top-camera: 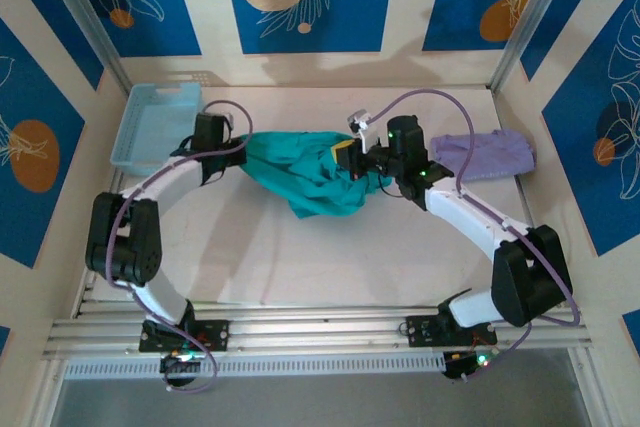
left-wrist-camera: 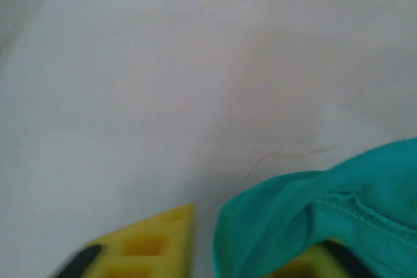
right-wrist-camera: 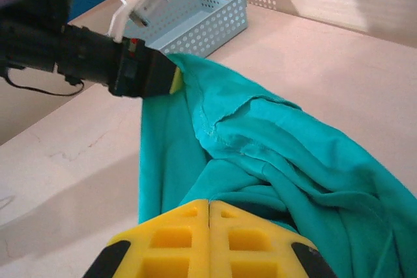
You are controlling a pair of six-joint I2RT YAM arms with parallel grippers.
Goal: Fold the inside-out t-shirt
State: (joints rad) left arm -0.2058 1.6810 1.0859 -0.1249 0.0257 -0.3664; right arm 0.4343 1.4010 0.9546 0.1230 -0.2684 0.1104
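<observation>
The inside-out t-shirt (top-camera: 300, 182), teal-green cloth, may slip off the parted left tool (left-wrist-camera: 251, 239); the closed right tool (right-wrist-camera: 208, 203) pinches it.

Top camera looked down from behind my bases (top-camera: 185, 335); wrist cameras sat close, all sharing the teal-green soft cloth t-shirt (top-camera: 310, 182).

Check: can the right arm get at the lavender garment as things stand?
Probably within reach: the lavender garment lies on the table right beside the right arm, with nothing stacked on it. But the right gripper is shut on the teal t-shirt, so it would have to let go first.
</observation>
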